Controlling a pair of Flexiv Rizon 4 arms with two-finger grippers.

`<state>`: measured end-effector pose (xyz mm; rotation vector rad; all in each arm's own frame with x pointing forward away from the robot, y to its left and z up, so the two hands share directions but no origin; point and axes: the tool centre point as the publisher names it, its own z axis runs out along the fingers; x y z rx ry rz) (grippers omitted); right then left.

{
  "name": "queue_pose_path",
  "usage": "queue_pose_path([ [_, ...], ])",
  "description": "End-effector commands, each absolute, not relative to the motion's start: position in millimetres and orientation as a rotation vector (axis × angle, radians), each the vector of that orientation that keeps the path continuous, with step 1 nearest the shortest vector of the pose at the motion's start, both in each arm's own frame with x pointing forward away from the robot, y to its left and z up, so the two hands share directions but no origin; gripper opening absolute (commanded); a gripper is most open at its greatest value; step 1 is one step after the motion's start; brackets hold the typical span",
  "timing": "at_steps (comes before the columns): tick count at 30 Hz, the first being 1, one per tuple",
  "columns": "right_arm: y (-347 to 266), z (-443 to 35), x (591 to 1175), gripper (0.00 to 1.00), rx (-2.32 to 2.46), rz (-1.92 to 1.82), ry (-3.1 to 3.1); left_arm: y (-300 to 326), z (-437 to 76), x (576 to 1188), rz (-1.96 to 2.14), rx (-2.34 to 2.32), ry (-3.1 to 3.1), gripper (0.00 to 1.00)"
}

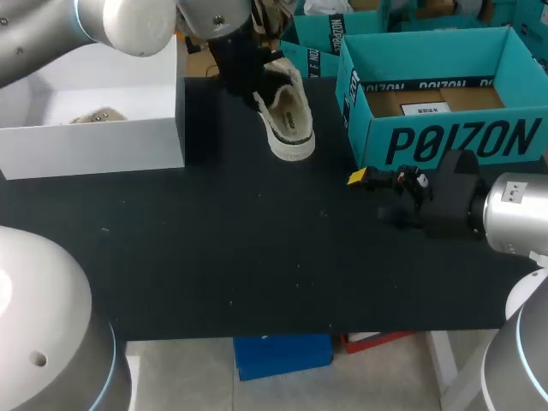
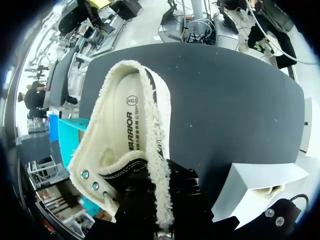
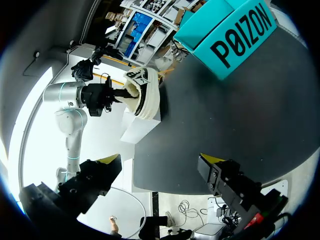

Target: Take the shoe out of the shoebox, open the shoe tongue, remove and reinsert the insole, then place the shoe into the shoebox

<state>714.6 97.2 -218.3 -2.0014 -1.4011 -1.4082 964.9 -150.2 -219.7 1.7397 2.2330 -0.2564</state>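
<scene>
Left jaws clamp shoe [image 1: 287, 116] over black table [image 1: 257, 257].

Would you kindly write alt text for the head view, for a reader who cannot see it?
The left gripper holds a cream shoe over a black table, between a white box and an open teal box. The right gripper rests open and empty in front of the teal box.
</scene>
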Motion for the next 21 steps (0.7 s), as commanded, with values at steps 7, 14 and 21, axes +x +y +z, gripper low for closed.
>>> queue_pose_path([
  [7, 97, -218, 714, 1.0, -2.001, -1.408, -1.401, -56, -179, 985, -0.249, 1.065, 2.498, 0.0],
  [14, 97, -218, 714, 1.0, -2.001, -1.408, -1.401, 10, -182, 1004, -0.193, 0.792, 2.588, 0.0],
  [21, 97, -218, 714, 1.0, -2.001, -1.408, -1.401, 60, -189, 1020, -0.185, 0.593, 2.655, 0.0],
])
